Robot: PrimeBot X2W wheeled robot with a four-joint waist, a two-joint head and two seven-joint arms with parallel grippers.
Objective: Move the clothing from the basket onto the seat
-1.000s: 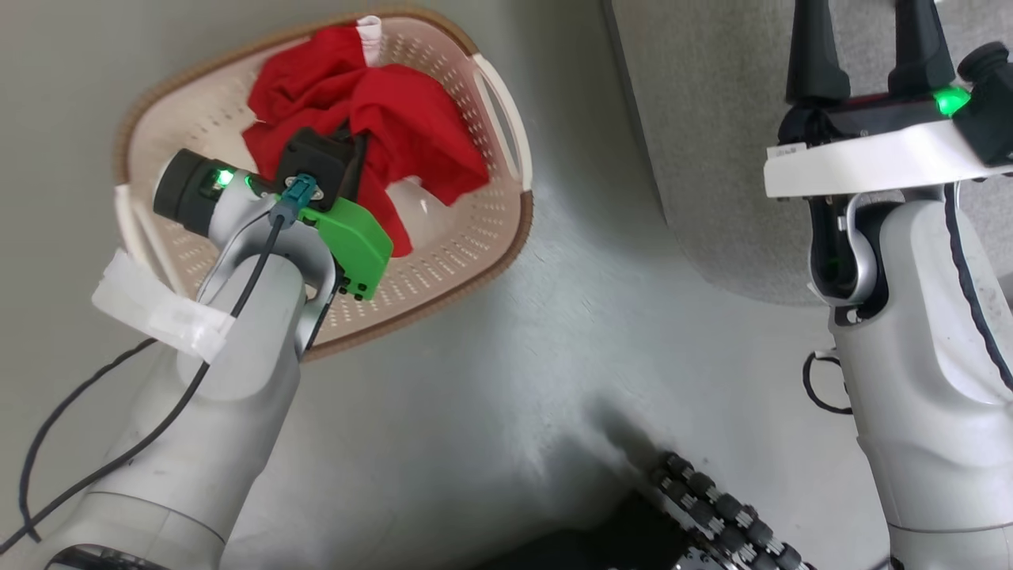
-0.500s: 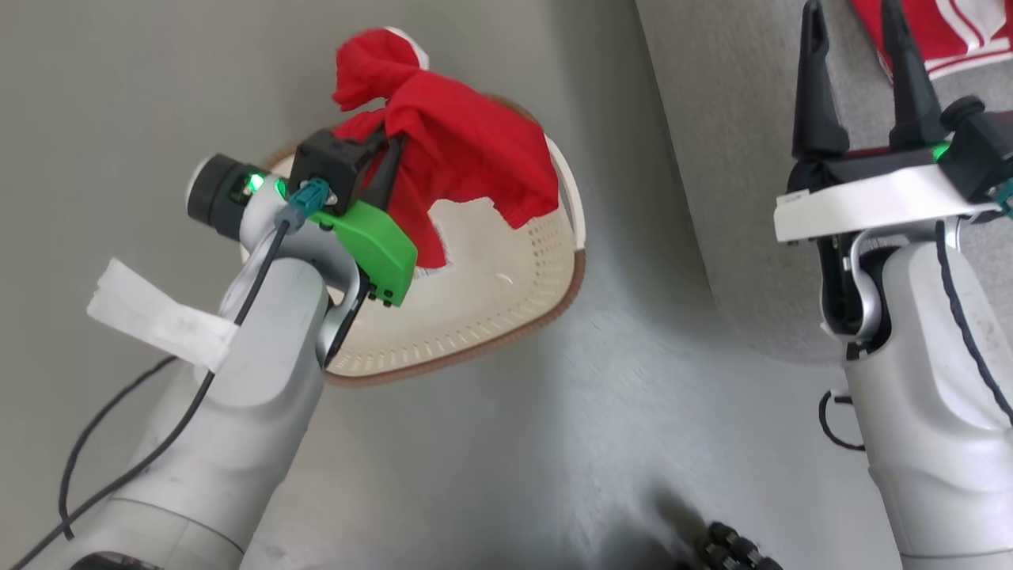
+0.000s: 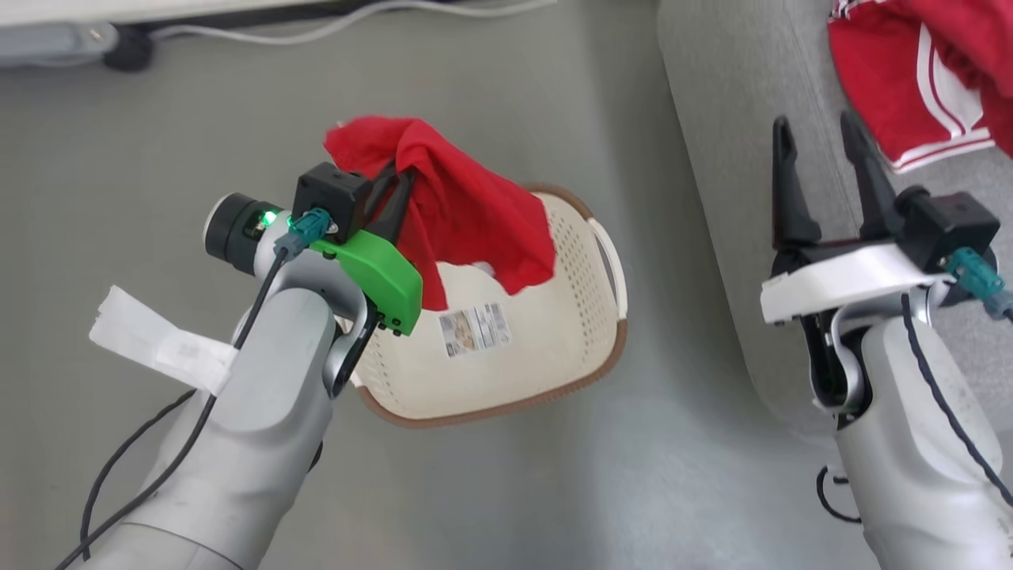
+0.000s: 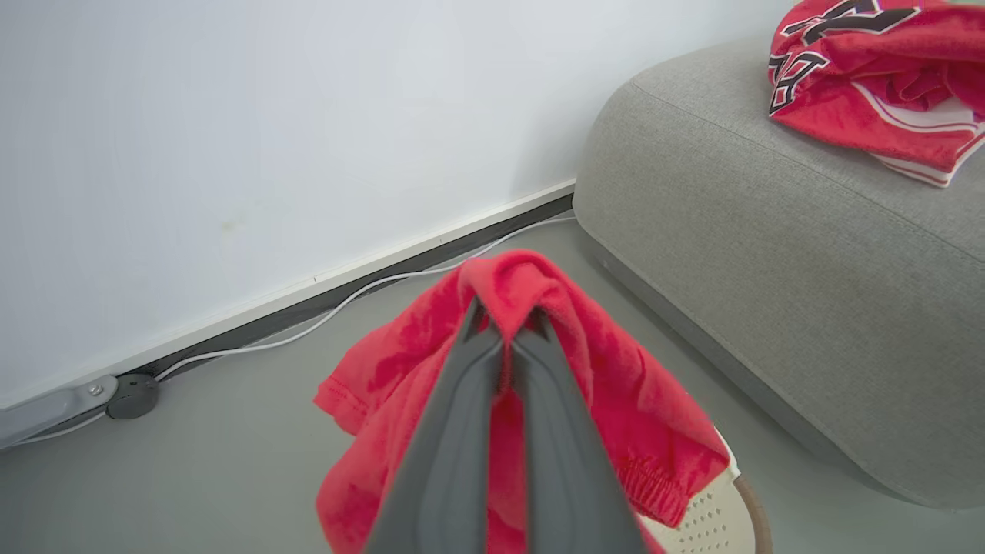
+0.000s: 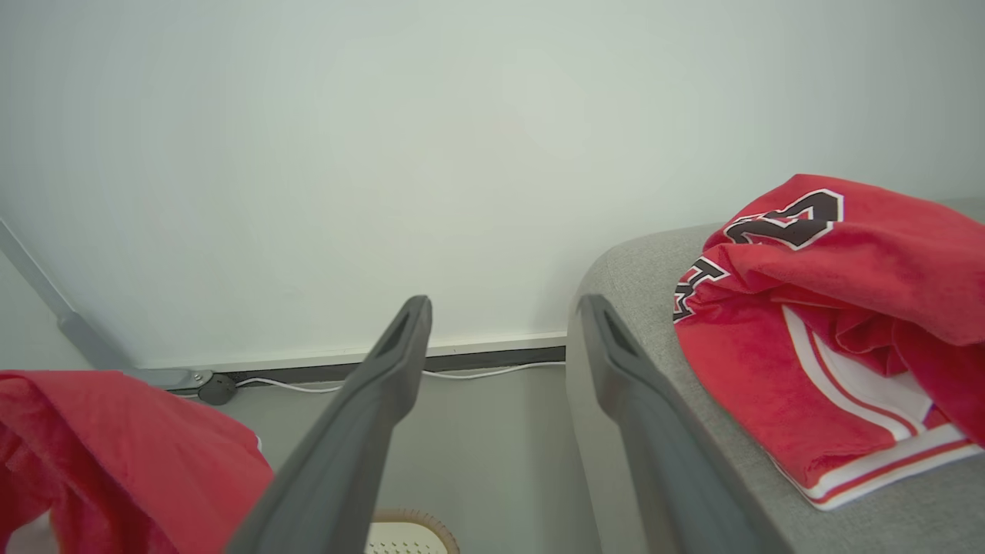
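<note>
My left gripper point(image 3: 400, 176) point(image 4: 504, 323) is shut on a plain red garment point(image 3: 467, 210) point(image 4: 616, 385), which hangs in the air above the cream perforated basket point(image 3: 554, 348). A sticker label point(image 3: 475, 328) shows on the basket's bare base. A second red garment point(image 3: 910, 87) point(image 5: 816, 323) with black-and-white numerals and white stripe trim lies on the light grey sofa point(image 3: 736, 158) point(image 4: 769, 254) at the right. My right gripper point(image 3: 819, 134) point(image 5: 504, 308) is open with nothing between its fingers, beside the sofa's edge.
The basket stands on a grey floor point(image 3: 158, 119) left of the sofa. A white wall point(image 4: 269, 115) with a skirting and a white cable point(image 4: 346, 296) runs behind. A dark cable trails from my left arm point(image 3: 142, 443).
My left gripper has lifted the plain red garment out of the basket, baring the label on its base. The head camera has tilted up, bringing the wall's foot and the sofa's garment into view.
</note>
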